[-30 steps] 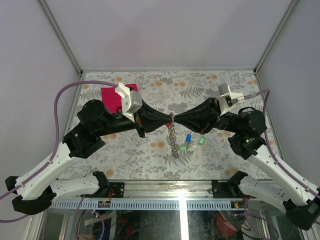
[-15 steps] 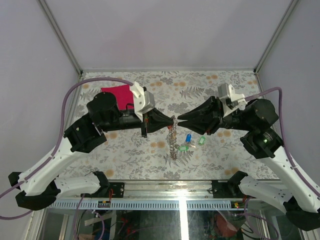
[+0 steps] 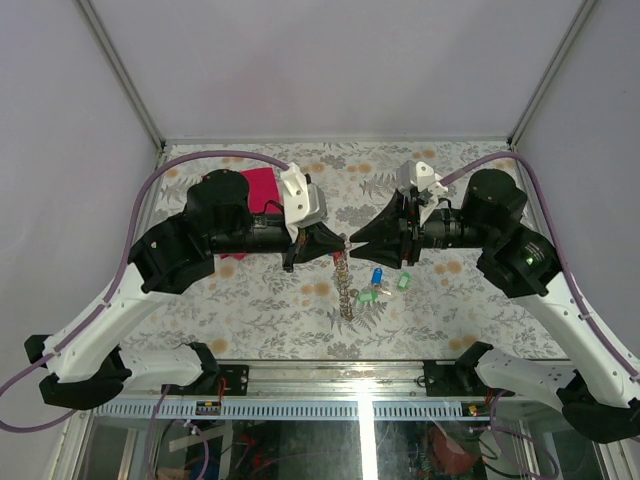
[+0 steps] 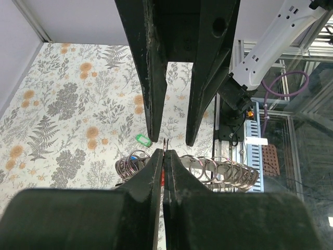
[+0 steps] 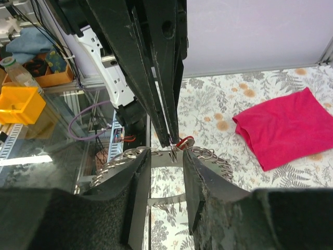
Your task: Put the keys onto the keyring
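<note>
Holding the keyring between two facing hands

Top view: the left hand [image 3: 337, 245] and right hand [image 3: 356, 240] face each other tip to tip above the middle of the table [image 3: 480, 320], and the keyring's top shows in the small gap between them. The keyring [image 3: 346, 285] hangs from the left hand's tip as a narrow grey coil. Beside its lower end are a blue-headed key [image 3: 377, 276] and a green-headed key [image 3: 366, 297]; whether they are threaded on it cannot be told. A second green key [image 3: 404, 282] lies apart on the table.

Wrist views: the left hand is pinched tight on the keyring's coil. The right hand stands partly parted, both fingertips just short of the coil, gripping nothing. A small red piece [image 5: 182, 139] sits at the pinch, too small to identify. The magenta cloth [image 5: 281, 127] shows most fully in the right wrist view; from above, the left arm covers part of it. Keyring and keys sit well away from the table's edges and walls.
</note>
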Controlling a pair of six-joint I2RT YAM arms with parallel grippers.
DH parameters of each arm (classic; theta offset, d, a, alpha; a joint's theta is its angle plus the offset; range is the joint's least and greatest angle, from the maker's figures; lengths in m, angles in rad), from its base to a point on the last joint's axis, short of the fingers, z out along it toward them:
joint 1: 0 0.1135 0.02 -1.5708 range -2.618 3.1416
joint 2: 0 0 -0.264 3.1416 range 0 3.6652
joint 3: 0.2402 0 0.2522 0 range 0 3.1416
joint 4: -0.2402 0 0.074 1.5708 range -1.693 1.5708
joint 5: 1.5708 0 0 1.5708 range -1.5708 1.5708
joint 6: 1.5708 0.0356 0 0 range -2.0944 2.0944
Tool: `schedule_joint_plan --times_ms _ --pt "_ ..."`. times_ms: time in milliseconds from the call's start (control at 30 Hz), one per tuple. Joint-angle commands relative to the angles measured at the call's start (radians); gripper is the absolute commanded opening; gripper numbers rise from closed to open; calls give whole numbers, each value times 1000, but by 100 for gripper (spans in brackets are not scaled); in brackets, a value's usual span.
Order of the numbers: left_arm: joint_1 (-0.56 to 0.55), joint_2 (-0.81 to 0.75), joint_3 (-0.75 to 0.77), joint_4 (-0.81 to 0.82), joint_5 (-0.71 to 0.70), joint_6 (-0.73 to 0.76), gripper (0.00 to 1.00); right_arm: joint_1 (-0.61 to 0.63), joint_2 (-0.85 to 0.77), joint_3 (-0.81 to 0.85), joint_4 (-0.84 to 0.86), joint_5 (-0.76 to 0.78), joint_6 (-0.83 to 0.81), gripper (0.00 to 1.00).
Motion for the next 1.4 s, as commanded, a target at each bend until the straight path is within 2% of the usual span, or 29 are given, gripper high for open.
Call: schedule_joint_plan --times_ms 0,467,800,833,900,967,1067,1133,1167,1367 --pt "-2 8 61 -21 25 45 0 2 17 65 -57 -25 -41 37" --pt "-6 26 74 -40 31 59 0 2 54 61 -49 -39 -27 25" --pt "-8 26 72 -40 28 64 0 2 70 47 -62 -35 -39 24" --pt "-8 24 71 -39 28 65 0 2 72 47 -63 -35 -39 21" --pt "-8 22 71 -40 26 66 0 2 74 50 -69 -34 -44 8" --pt "-7 21 69 -40 23 66 0 2 75 53 -77 -30 -50 5" --pt "-7 19 71 -40 17 66 0 2 73 48 -81 -21 -55 6" --pt "-8 18 71 -40 18 65 0 2 69 44 -77 -18 -55 20" --pt "-7 18 72 -40 18 65 0 2 67 40 -75 -18 -52 23" --pt "-8 16 72 -40 18 64 0 2 63 32 -73 -7 -51 24"
